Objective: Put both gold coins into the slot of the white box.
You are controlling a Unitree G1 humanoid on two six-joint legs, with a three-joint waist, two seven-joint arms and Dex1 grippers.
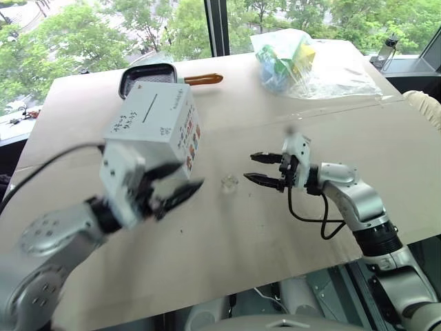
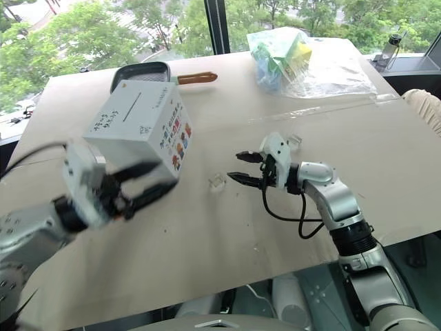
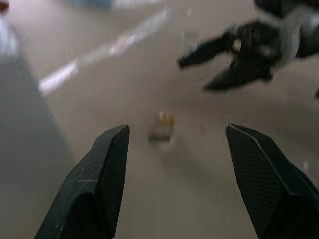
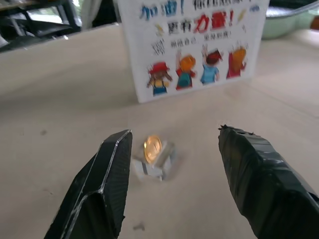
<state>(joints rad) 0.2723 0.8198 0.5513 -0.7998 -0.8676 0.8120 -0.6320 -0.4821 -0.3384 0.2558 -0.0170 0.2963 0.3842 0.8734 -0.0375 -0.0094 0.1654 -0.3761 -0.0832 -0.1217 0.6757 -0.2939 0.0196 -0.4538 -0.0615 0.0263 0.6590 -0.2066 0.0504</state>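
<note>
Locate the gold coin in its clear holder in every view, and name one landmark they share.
Left eye: coin on the table, between box and right pincer.
Right eye: same spot.
Left wrist: blurred, between the left pincer's fingers.
Right wrist: sharp, between the right pincer's fingers.
Landmark: white box, its cartoon side facing the coin.

The white box (image 1: 155, 121) bore dark handwriting and a thin dark slot (image 1: 152, 108) on top, with bright cartoon figures in red, orange and blue on its side. A gold coin (image 4: 152, 149) stood in a clear holder. The pan (image 1: 146, 76) was black, its handle (image 1: 203, 79) orange
</note>
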